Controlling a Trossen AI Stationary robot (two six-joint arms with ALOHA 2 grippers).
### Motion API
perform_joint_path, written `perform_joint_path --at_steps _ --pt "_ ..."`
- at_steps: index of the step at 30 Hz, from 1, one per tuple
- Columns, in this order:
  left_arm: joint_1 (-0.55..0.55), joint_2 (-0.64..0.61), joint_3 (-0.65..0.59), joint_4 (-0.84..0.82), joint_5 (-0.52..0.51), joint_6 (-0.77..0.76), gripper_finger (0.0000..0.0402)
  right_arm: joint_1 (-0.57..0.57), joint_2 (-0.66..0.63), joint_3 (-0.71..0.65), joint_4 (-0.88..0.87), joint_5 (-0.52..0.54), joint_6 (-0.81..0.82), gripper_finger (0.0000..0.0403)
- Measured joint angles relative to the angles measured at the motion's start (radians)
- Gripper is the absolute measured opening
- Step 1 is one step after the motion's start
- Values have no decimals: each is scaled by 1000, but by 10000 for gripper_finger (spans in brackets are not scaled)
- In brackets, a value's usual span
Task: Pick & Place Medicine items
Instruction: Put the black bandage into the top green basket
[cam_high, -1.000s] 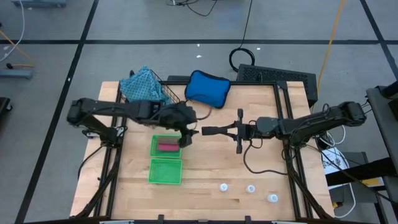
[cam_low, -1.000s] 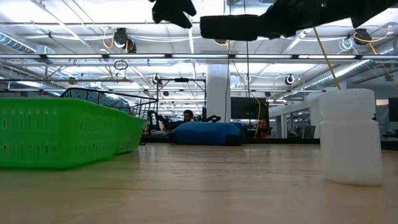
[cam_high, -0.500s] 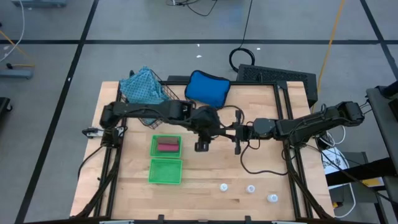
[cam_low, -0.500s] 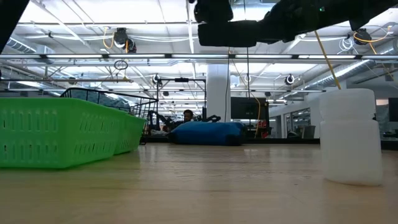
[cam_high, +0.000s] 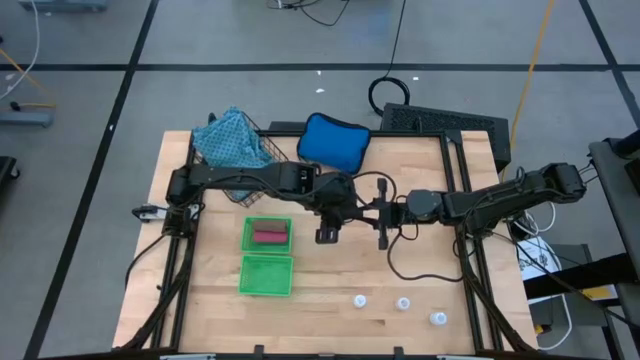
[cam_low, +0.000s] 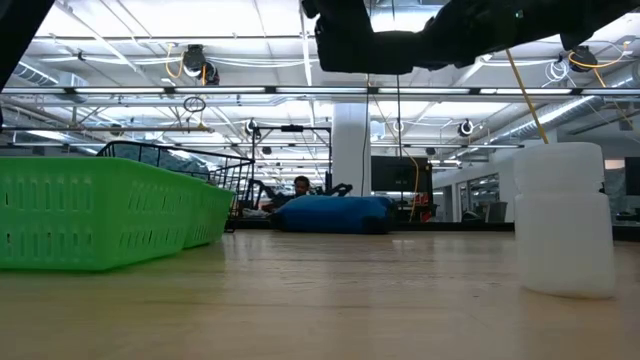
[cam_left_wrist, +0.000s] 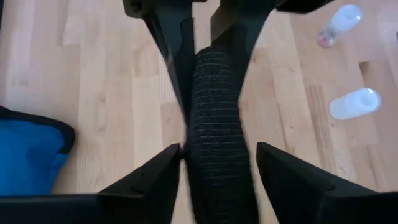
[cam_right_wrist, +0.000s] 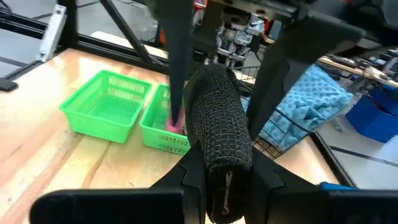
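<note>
A black, mesh-textured oblong piece (cam_left_wrist: 214, 118) hangs in the air over mid-table, between the two grippers. My right gripper (cam_right_wrist: 224, 169) is shut on it and reaches in from the table's right (cam_high: 362, 211). My left gripper (cam_left_wrist: 219, 148) is open and comes from the left (cam_high: 348, 208). Its fingers stand on either side of the piece's free end. A pink-magenta piece (cam_high: 268, 236) lies in the far green basket (cam_high: 248, 232). Three white bottles (cam_high: 359, 300) (cam_high: 404, 303) (cam_high: 438, 319) stand near the table's near edge. The brown piece is beside the pink-magenta one. My right gripper pinches the black piece between its two fingers (cam_right_wrist: 189, 174), at the end toward the table's right (cam_left_wrist: 214, 59). The fingers come level from the right and lie along the piece. It is lifted clear and lies level, with its free end pointing left.
A second green basket (cam_high: 266, 275) sits nearer than the first. A blue pouch (cam_high: 333, 142) and a wire basket with light-blue cloth (cam_high: 233, 140) lie at the far edge. In the low view a white bottle (cam_low: 565, 220) stands close on the right.
My left gripper has swung from above the far green basket toward the table's right, up to the right gripper. Its open fingers now straddle the black piece. The right gripper has kept the piece almost still.
</note>
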Motion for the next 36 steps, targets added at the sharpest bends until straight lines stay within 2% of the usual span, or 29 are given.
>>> perform_joint_path --at_steps 9,12,15,20,27,32,36 --pt "6 -1 0 -3 1 -5 70 0 0 0 -6 -5 3 46" --pt "12 -2 0 -4 5 -5 64 -1 -1 1 -15 -2 12 62" --pt "13 -29 -3 -50 6 -13 64 -1 -21 3 -56 15 33 98" --pt "-30 -153 -49 -166 -59 -32 64 0 -118 -3 -233 49 69 164" --pt "-130 -385 -389 -114 -122 -132 64 0 -263 -1 -375 48 137 210" --pt "-182 -519 -679 -65 -184 -166 64 0 -275 0 -377 47 141 212" --pt "-203 -583 -869 24 -141 -174 64 0 -263 0 -376 48 140 205"
